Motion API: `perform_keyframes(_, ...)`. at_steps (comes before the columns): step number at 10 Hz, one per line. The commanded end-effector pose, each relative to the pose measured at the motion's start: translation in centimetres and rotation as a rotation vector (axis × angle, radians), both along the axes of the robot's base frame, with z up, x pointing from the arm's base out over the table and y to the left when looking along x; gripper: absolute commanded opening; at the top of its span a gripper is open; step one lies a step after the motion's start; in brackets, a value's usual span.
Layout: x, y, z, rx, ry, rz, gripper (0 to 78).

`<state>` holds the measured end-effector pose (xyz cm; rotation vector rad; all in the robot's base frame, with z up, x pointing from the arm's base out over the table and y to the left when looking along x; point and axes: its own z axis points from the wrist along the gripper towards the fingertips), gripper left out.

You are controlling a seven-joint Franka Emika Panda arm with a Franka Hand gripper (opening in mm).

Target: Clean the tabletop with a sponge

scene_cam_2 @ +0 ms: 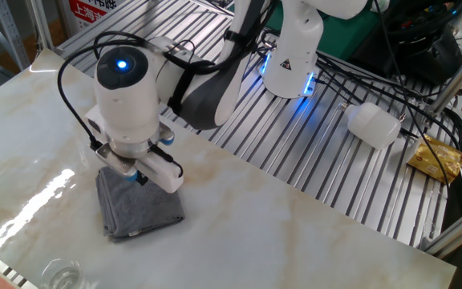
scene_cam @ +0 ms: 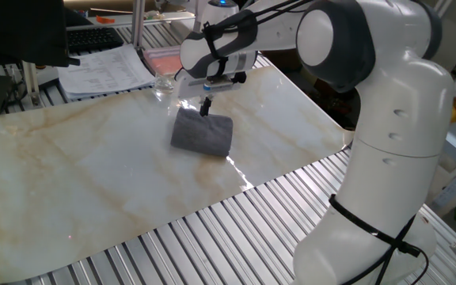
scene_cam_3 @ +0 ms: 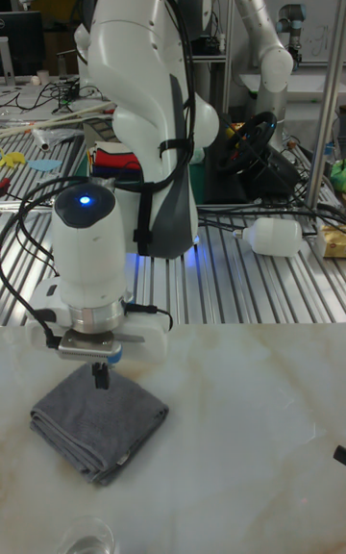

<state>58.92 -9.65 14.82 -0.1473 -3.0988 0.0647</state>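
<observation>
Shiny cream stone with brown lines covers most of the table, and ribbed silver slats show around it. On the stone lies the sponge, a small dark grey pad that looks soft and wrinkly like a folded cloth. It sits near the far end of the stone, close to a clear glass and a pink tray.

Right above the sponge hangs the end effector. Its dark fingertips point straight down at the pad. In the tall fixed view the tips look pressed close together, like one thin black stick. I cannot tell if they touch the cloth or pinch any of it. From the other fixed view the dark tips show just below the white wrist, and the grey pad pokes out below them.

Above the tips sits a round white part with a blue light on it. Black cables loop along the arm. A white light bulb lies on its side on the slats, well apart from the sponge.
</observation>
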Motion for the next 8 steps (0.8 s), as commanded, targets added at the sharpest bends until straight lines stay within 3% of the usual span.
perform_keyframes(1, 0.5, -0.1, -0.9, -0.012, -0.030, 0.031, 0.0)
perform_keyframes(4, 1.4, -1.1, -3.4, -0.007, -0.042, 0.056, 0.0)
perform_keyframes(8, 1.6, -1.9, -4.1, -0.004, -0.024, 0.035, 0.0)
